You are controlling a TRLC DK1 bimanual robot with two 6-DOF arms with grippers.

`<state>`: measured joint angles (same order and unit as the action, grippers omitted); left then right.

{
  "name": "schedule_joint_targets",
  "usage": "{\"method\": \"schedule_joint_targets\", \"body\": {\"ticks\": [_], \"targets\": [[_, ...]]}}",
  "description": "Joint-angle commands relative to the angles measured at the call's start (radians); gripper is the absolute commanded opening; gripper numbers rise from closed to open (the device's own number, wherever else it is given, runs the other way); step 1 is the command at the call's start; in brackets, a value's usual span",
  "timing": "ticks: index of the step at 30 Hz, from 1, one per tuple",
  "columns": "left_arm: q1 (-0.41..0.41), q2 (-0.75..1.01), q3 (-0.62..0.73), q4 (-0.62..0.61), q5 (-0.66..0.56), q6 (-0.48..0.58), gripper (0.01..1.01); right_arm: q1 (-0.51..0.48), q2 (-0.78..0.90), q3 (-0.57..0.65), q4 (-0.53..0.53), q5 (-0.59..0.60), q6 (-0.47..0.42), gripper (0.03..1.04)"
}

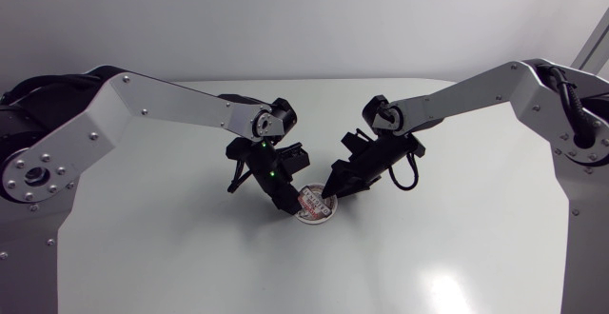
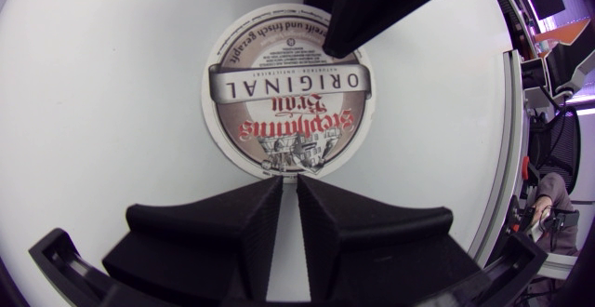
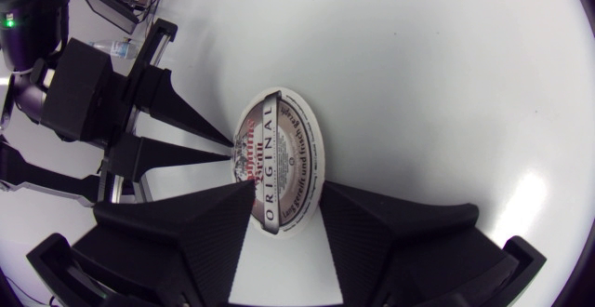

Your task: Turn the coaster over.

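Left arm (image 1: 162, 100) comes in from its side and hangs over the middle of the white worktop (image 1: 457, 247). The left jaws are pointed down and pretty much closed, with just a thin slit between the two fingers (image 2: 251, 214) and nothing in it. Their tips sit right at the rim of the coaster (image 1: 314, 206). From the left wrist view I honestly can't tell whether they press on the edge or just meet it.

The coaster (image 2: 286, 88) is directly ahead of the left jaws. It's a round card disc that looks flat on the worktop, printed side up, with a grey band across the middle and red lettering under it. So it's sandwiched between the two sets of jaws, one at each side of its rim.

The right jaws are on the opposite side and about half open. In the right wrist view the near part of the coaster (image 3: 279, 163) lies in the gap between the spread fingers (image 3: 186, 242). One fingertip overlaps the rim and the other stands apart from it, so that's not a grip. In the left wrist view one of those fingers shows as a black wedge over the coaster's far edge.

Right arm (image 1: 476, 90) reaches in from its own side, angled down to the same spot.
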<state>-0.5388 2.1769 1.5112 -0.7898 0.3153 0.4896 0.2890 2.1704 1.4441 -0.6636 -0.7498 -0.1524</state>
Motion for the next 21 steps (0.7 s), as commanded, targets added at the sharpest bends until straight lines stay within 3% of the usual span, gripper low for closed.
{"method": "schedule_joint_targets", "body": {"ticks": [1,2,10,16,19,21], "targets": [[-0.012,0.080,-0.006,-0.005,-0.012,0.006,0.162,0.016,0.005,-0.021,-0.019,-0.011,0.020,0.10],[-0.010,0.080,-0.005,-0.005,-0.010,0.006,0.162,0.016,0.002,-0.022,-0.019,-0.011,0.020,0.05],[-0.003,0.061,-0.003,-0.005,-0.010,-0.005,0.177,0.044,-0.093,-0.076,0.029,0.030,0.039,0.05],[0.060,-0.089,0.014,-0.019,-0.008,-0.023,0.248,0.052,-0.254,-0.094,0.042,0.145,0.045,0.05],[0.111,-0.175,0.030,-0.017,-0.008,-0.052,0.248,0.087,-0.336,-0.108,0.064,0.282,0.037,0.05],[0.140,-0.255,0.014,0.012,-0.008,-0.077,0.249,0.156,-0.394,-0.159,0.145,0.515,-0.003,0.05]]}}
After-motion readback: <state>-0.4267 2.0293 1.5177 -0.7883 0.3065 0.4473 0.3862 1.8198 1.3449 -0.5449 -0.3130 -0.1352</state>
